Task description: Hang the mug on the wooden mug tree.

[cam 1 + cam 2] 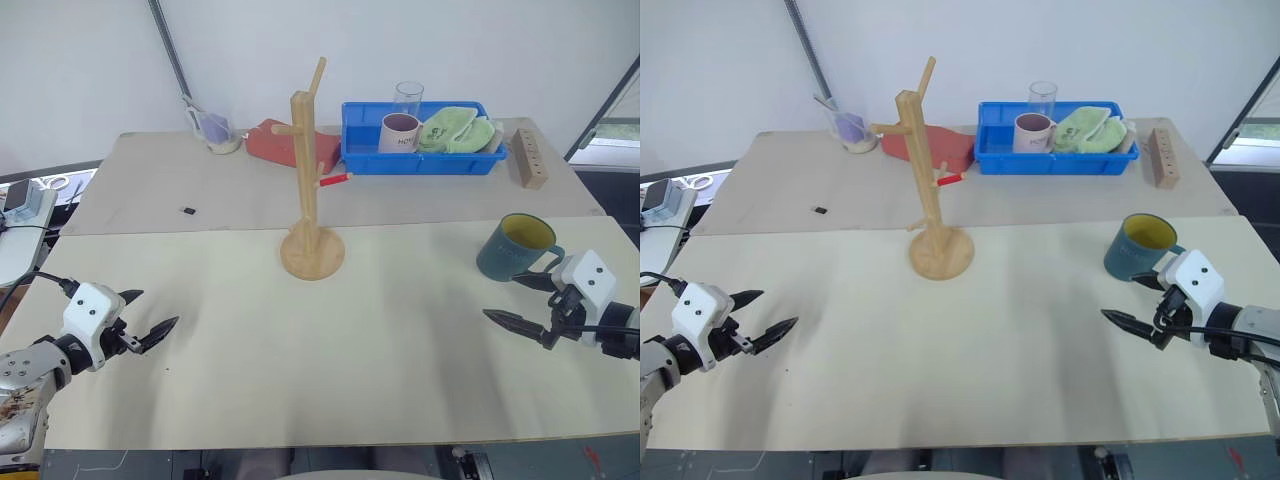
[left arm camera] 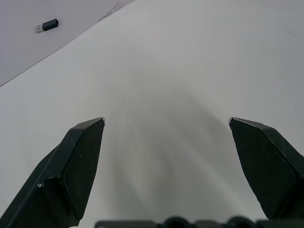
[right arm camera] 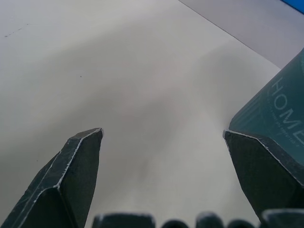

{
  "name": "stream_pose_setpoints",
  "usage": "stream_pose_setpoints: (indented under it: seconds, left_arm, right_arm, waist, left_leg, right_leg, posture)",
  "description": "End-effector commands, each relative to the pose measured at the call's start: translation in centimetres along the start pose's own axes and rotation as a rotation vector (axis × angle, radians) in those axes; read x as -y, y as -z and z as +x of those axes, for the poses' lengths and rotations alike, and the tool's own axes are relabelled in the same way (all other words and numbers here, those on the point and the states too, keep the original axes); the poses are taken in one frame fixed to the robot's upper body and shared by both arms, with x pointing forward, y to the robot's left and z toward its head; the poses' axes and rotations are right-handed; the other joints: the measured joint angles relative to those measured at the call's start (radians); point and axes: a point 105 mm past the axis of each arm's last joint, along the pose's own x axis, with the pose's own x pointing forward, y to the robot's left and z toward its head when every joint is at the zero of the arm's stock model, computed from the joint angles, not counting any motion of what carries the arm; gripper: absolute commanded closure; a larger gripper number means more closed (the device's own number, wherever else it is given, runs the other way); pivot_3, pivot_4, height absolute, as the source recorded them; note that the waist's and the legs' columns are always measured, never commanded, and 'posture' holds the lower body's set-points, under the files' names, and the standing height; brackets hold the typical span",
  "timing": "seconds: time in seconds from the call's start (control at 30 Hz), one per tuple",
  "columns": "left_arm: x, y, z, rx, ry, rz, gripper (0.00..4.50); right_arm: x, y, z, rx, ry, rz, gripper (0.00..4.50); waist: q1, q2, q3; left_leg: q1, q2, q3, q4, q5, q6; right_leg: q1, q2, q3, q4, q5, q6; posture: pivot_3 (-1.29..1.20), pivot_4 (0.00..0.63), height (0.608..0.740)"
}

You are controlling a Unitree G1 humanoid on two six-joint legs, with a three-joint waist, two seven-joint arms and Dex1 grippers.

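The mug [image 1: 513, 247] is sitting near the table's [image 1: 400, 380] right edge. The right gripper [image 1: 530, 300] is waiting wide open beside it, holding nothing. One clumsy bump could be knocking it off, far from the wooden mug tree [image 1: 308, 175].

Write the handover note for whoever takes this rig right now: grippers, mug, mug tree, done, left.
Left gripper: jaws open, empty, over bare table.
Right gripper: jaws open, empty, just beside the mug.
Mug: upright on the table's right side, handle toward the right gripper, not gripped.
Wooden mug tree: upright mid-table, pegs bare.
Done: nothing yet.
Left: grasp the mug, carry it to the tree, hang it by its handle.
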Motion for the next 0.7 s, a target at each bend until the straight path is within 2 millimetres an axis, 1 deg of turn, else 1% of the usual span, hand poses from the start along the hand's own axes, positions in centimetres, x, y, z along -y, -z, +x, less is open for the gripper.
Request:
stream_pose_setpoints:
  seconds: [0.03, 0.13, 0.23, 0.37, 0.6, 0.7]
  left_arm:
    - [-0.5, -0.5, -0.4, 0.022, -0.011, 0.023, 0.00]
    - [-0.9, 0.0, -0.4, 0.004, -0.024, 0.021, 0.00]
    - [-0.7, -0.4, -0.4, 0.032, 0.011, 0.008, 0.00]
    - [-1.2, -1.1, -0.4, 0.081, 0.014, 0.000, 0.00]
    - [-1.0, -1.7, -0.8, 0.119, 0.057, 0.000, 0.00]
    - [0.6, -2.5, -0.4, 0.109, 0.166, 0.050, 0.00]
  right_arm:
    - [0.1, -0.7, -0.1, 0.029, 0.008, -0.033, 0.01]
    - [0.0, -0.4, -0.2, 0.032, 0.010, -0.025, 0.01]
    - [0.0, -0.4, -0.2, 0.037, 0.015, -0.023, 0.01]
    - [0.0, -0.4, -0.2, 0.039, 0.017, -0.020, 0.01]
    - [0.0, -0.3, -0.3, 0.039, 0.022, -0.017, 0.01]
    - [-0.1, -0.2, -0.3, 0.042, 0.027, -0.016, 0.01]
  waist:
    - [0.000, 0.000, 0.000]
    - [0.000, 0.000, 0.000]
    - [0.000, 0.000, -0.001]
    - [0.002, 0.001, -0.001]
    - [0.000, 0.001, -0.001]
    - [0.000, 0.000, -0.001]
  left_leg:
    - [0.000, 0.000, 0.000, 0.000, 0.000, 0.000]
    - [0.000, 0.000, 0.000, 0.000, 0.000, 0.000]
    - [0.000, 0.000, 0.000, 0.000, 0.000, 0.000]
    - [0.000, 0.000, 0.000, 0.000, 0.000, 0.000]
    - [0.001, 0.000, 0.000, 0.000, 0.000, 0.000]
    - [0.001, 0.000, 0.000, 0.000, 0.000, 0.000]
  right_leg:
    - [0.000, 0.000, 0.000, 0.000, 0.000, 0.000]
    - [0.000, 0.000, 0.000, 0.000, 0.000, 0.000]
    - [0.000, 0.000, 0.000, 0.001, 0.000, 0.000]
    - [0.000, 0.000, 0.000, 0.001, 0.000, 0.000]
    - [0.000, 0.001, 0.000, 0.002, 0.000, 0.000]
    - [0.000, 0.001, 0.000, 0.004, 0.000, 0.000]
  posture:
    - [0.00, 0.150, 0.740]
    - [0.00, 0.150, 0.740]
    - [0.00, 0.150, 0.740]
    - [0.00, 0.150, 0.740]
    - [0.00, 0.150, 0.740]
    - [0.00, 0.150, 0.740]
